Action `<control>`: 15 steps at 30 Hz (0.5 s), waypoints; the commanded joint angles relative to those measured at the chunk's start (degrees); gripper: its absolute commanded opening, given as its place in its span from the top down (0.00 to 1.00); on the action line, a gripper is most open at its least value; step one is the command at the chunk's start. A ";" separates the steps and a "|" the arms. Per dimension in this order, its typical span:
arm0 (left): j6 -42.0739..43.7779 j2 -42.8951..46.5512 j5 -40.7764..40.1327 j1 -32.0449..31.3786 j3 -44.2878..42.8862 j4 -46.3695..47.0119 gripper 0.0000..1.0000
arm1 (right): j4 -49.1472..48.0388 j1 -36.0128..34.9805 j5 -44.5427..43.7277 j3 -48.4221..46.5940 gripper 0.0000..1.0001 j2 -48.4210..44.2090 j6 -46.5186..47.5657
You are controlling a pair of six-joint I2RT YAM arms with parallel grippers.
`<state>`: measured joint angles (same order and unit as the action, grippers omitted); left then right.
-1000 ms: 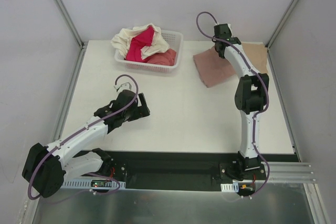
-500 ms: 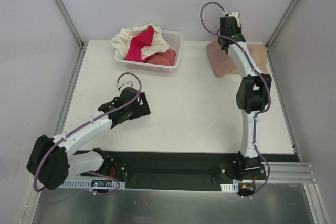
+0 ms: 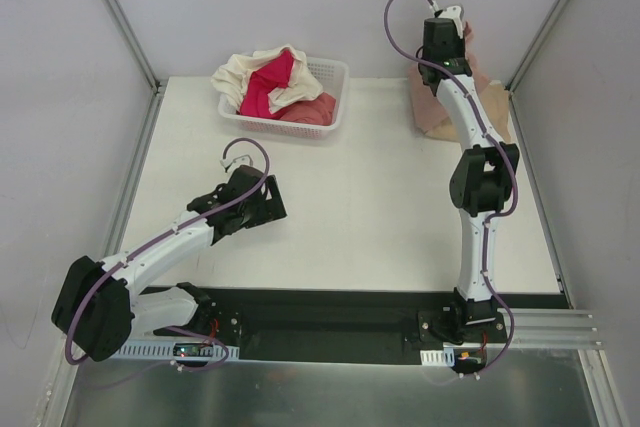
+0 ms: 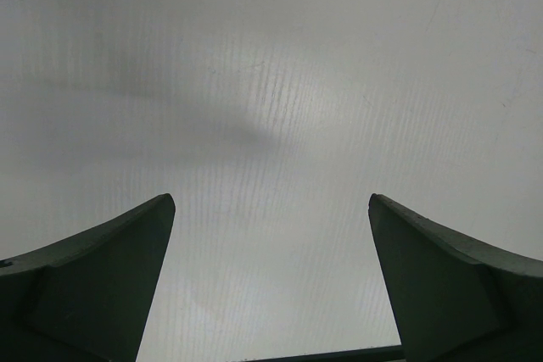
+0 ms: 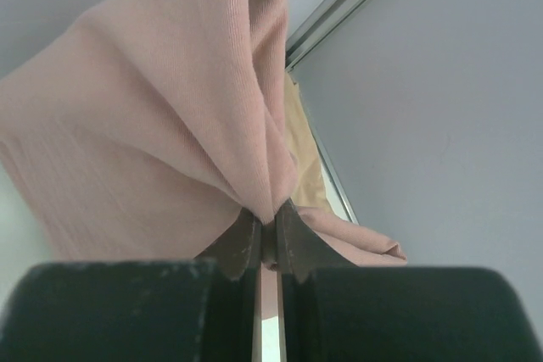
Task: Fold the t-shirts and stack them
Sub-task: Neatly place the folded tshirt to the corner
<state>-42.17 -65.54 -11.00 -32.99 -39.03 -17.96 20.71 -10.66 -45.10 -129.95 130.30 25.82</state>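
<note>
at far right, pink t-shirt (image 5: 153,125) hangs vertically from right pincer (image 5: 267,219)

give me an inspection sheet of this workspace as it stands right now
surface: white table, no marks seen
job's things: dusty-pink t-shirt pinched and lifted at the far right; tan t-shirt lying there, beside or under it; cream t-shirt, magenta t-shirt and coral t-shirt heaped unfolded in the basket
clutter: white lattice basket at the far edge; nothing else seen
grippers: left gripper open over bare table, holding nothing; right gripper shut on the dusty-pink t-shirt
cables: purple cables loop off each wrist, no snag seen
surroundings: white walls with metal rails
</note>
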 commanded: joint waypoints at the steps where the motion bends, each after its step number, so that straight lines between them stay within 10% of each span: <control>1: 0.60 0.24 -0.77 0.56 -1.93 -0.68 0.01 | -5.33 0.02 -2.27 -5.31 0.99 -3.82 1.33; 15: 0.86 -2.22 -0.25 0.56 -3.25 -0.68 0.01 | -5.77 2.39 -0.42 2.24 0.99 -5.94 -0.42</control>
<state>-42.17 -66.67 -11.00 -32.88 -39.77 -17.98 18.61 -9.98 -44.27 -129.08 129.25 26.35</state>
